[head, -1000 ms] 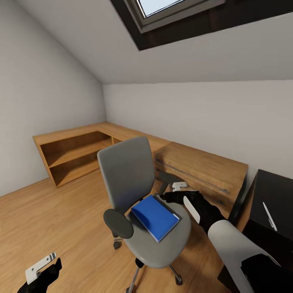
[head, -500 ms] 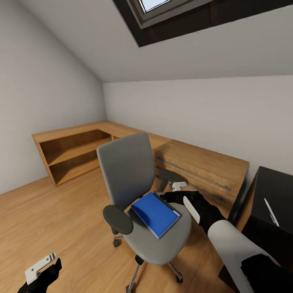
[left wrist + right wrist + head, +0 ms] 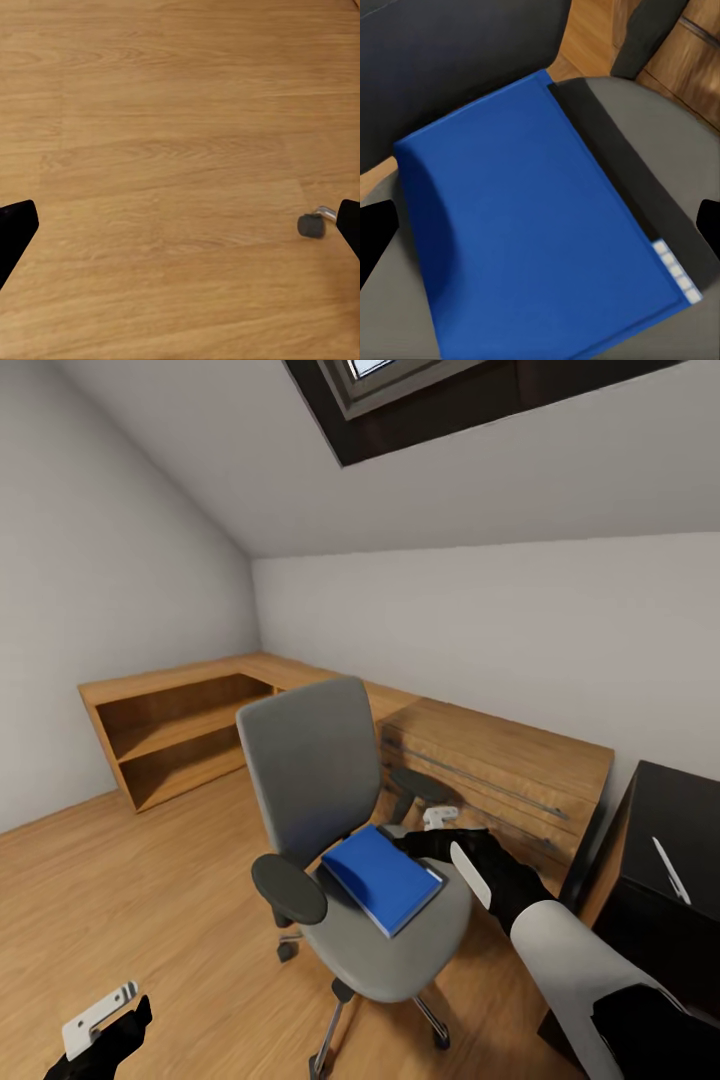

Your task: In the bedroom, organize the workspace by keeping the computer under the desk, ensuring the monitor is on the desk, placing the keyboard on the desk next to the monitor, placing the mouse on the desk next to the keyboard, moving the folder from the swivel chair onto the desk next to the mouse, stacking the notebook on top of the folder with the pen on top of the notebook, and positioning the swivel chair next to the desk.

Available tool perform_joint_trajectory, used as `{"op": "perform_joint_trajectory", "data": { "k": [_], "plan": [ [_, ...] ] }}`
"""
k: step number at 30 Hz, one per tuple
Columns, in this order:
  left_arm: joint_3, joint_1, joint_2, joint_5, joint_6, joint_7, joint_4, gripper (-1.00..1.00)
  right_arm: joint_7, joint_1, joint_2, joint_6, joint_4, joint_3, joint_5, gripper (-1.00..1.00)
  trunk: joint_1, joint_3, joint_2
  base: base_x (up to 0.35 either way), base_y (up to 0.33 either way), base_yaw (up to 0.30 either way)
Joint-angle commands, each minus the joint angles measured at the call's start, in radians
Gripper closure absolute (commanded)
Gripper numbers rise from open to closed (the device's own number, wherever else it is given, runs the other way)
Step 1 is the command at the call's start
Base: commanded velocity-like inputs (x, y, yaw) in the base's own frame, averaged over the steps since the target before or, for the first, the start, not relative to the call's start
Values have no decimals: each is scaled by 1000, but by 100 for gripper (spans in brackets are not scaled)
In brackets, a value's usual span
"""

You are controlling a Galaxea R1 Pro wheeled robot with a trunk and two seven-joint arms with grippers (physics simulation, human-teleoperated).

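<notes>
Left gripper (image 3: 100, 1025) hangs idle, jaws spread wide. The flat bright blue folder (image 3: 383, 877) lies on the grey upholstered swivel chair (image 3: 320, 810); right gripper (image 3: 425, 835) hovers beside it, spread wide, empty. Transfer to the glossy black desk (image 3: 680, 830) is not yet done.

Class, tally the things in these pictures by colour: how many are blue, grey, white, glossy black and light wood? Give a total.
Blue: 1, the folder
Grey: 1, the chair
White: 1, the pen
Glossy black: 1, the desk
Light wood: 1, the cabinet
Total: 5
</notes>
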Motion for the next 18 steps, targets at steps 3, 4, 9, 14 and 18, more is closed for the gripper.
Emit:
{"op": "perform_joint_trajectory", "data": {
  "k": [3, 4, 9, 14, 18],
  "plan": [
    [1, -1, -1, 6, 5, 3, -1, -100, -2, -1, 2, 5, -3, 1, -1, -100, 12, -10, -22, 0, 0, 0],
    [1, -1, 0, 6, 6, 3, 0, -100, -5, -1, 2, 5, -7, 1, -1, -100, 15, -14, -29, 0, 0, 0],
    [-1, -1, 1, 6, 7, 3, 12, -100, -9, -1, 1, -48, -57, -12, -6, -100, 35, -29, -64, 0, 0, 0],
    [-1, -1, 1, 6, 6, 2, 14, -100, -34, -1, 1, -118, -69, -12, -5, -100, 54, -45, -99, 0, 0, 0],
    [-1, -1, 1, 6, 5, 2, 14, -100, -34, 2, -1, -127, -71, -12, -6, -100, 69, -57, -127, 0, 0, 0]
  ]
}}
